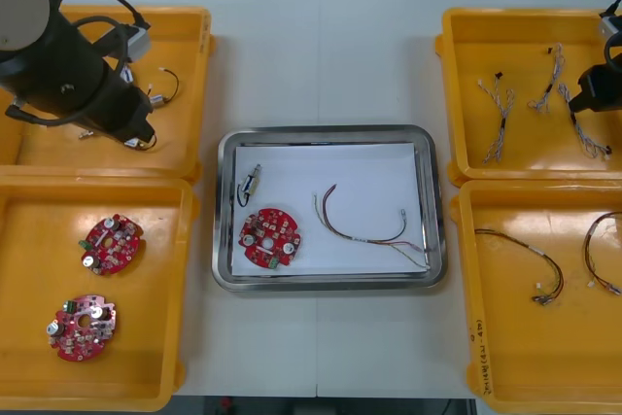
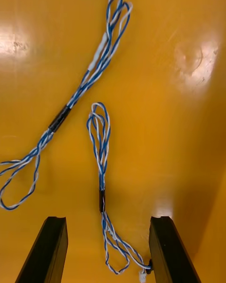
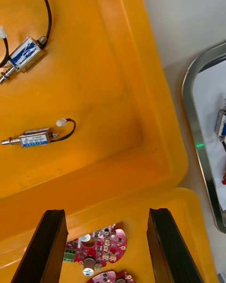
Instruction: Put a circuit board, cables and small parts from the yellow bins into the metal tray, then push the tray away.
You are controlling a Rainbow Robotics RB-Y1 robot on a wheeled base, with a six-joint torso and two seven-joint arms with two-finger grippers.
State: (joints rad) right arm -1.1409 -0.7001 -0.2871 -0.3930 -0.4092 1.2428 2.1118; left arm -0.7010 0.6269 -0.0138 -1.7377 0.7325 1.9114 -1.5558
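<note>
The metal tray (image 1: 225, 211), white inside, holds a round red circuit board (image 1: 270, 237), a small metal part (image 1: 251, 185) and a red and yellow cable (image 1: 369, 225). My right gripper (image 2: 108, 252) hangs open over the far right yellow bin (image 1: 457, 94). A twisted blue and white cable (image 2: 100, 170) lies between its fingers, its lower loop near one fingertip (image 2: 167, 245). A longer blue and white cable (image 2: 89, 75) lies beyond it. My left gripper (image 3: 106, 247) is open above the wall between the two left bins, with nothing in it.
Small metal parts (image 3: 28, 137) with black leads lie in the far left bin (image 1: 194, 94). The near left bin (image 1: 180, 289) holds two circuit boards (image 1: 110, 243). Red and yellow cables (image 1: 530, 264) lie in the near right bin. The left arm (image 1: 68, 75) covers part of the far left bin.
</note>
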